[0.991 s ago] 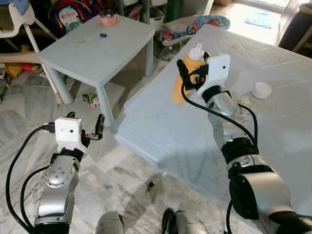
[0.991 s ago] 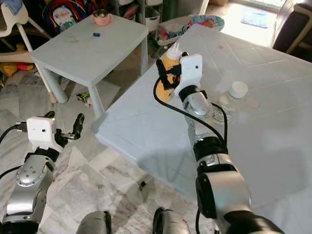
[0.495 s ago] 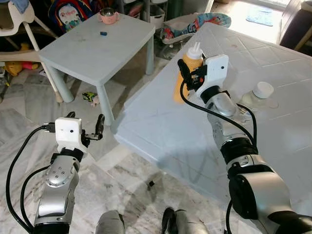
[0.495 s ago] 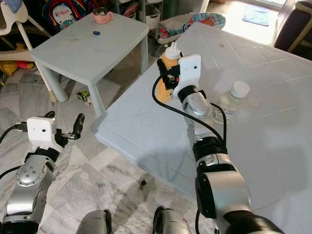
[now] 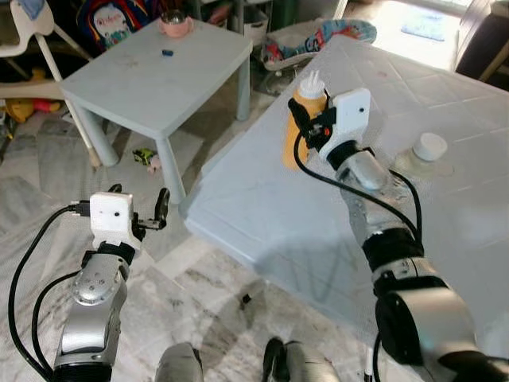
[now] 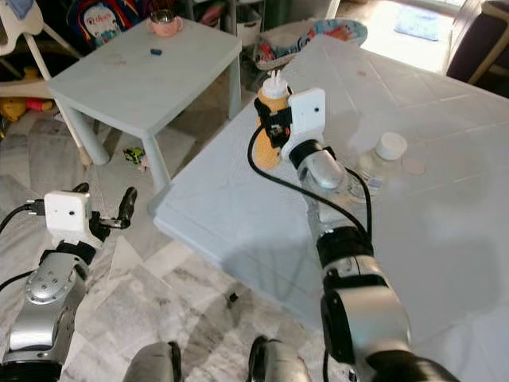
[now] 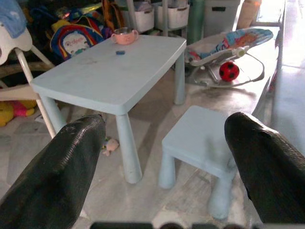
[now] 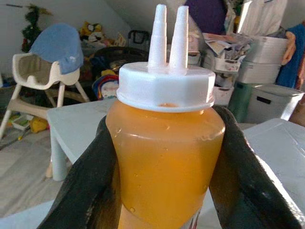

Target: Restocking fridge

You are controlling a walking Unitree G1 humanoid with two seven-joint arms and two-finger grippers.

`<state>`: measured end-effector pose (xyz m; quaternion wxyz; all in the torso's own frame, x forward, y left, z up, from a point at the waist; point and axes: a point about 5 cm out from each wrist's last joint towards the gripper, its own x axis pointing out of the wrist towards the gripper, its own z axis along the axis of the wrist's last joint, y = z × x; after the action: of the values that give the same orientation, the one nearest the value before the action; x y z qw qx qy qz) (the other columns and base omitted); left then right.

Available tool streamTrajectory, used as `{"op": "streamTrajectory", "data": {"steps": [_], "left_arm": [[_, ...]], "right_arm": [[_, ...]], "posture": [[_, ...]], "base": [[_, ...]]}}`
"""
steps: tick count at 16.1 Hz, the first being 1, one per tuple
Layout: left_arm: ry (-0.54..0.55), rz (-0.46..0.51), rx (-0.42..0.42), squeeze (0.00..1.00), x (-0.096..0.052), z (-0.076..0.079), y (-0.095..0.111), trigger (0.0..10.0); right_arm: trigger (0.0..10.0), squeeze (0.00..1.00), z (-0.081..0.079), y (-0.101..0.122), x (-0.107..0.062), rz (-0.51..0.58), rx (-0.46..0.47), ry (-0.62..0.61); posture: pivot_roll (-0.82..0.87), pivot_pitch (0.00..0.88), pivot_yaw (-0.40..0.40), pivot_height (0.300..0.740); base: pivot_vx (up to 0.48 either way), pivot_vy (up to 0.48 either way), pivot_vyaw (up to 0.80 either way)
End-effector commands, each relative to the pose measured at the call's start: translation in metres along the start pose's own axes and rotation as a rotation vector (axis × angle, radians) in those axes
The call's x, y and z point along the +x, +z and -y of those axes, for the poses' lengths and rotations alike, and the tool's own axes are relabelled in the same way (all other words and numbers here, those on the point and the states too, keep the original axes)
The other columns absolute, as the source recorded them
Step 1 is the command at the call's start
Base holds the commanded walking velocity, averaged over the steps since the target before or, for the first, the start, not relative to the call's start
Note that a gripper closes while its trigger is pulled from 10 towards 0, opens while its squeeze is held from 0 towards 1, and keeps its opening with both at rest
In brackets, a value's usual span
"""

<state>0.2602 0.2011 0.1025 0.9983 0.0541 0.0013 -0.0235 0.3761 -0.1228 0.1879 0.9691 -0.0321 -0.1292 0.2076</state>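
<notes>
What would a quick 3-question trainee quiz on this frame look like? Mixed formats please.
1. True or false: the right gripper has its fingers on either side of the orange squeeze bottle.
2. Multiple choice: the white-capped clear bottle is (A) on the large white table, beside the right arm; (B) on the small blue table; (C) on the floor.
3. Fill in: the left gripper, fingers spread and holding nothing, hangs over the ____.

Key: 1 true; 2 A; 3 floor (marble tiles, with a small blue stool ahead of it in the left wrist view).
</notes>
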Motion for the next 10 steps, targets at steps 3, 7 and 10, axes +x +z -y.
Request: {"op": "streamTrajectory", "data": {"steps": [3,7,10], "left_arm": [[0.012,-0.038,0.003,0.0,0.001,-0.001,-0.007,10.0],[0.012,-0.05,0.003,0.0,0.001,0.001,-0.011,10.0],[0.051,-0.03,-0.011,0.0,0.003,0.0,-0.008,10.0]], "right_arm": [[10.0,0.0,-0.007,-0.008,-0.013,-0.05,0.049,0.03],[10.0,0.0,-0.026,-0.01,-0.042,-0.046,0.059,0.114],[10.0,0.0,-0.033,-0.009,-0.049,-0.048,0.199,0.011]], "posture": [[0.07,0.133,-0.038,0.74],[0.05,0.093,-0.046,0.74],[0.07,0.085,-0.071,0.74]], "base": [[0.0,0.0,0.0],[0.0,0.0,0.0],[0.0,0.0,0.0]]}}
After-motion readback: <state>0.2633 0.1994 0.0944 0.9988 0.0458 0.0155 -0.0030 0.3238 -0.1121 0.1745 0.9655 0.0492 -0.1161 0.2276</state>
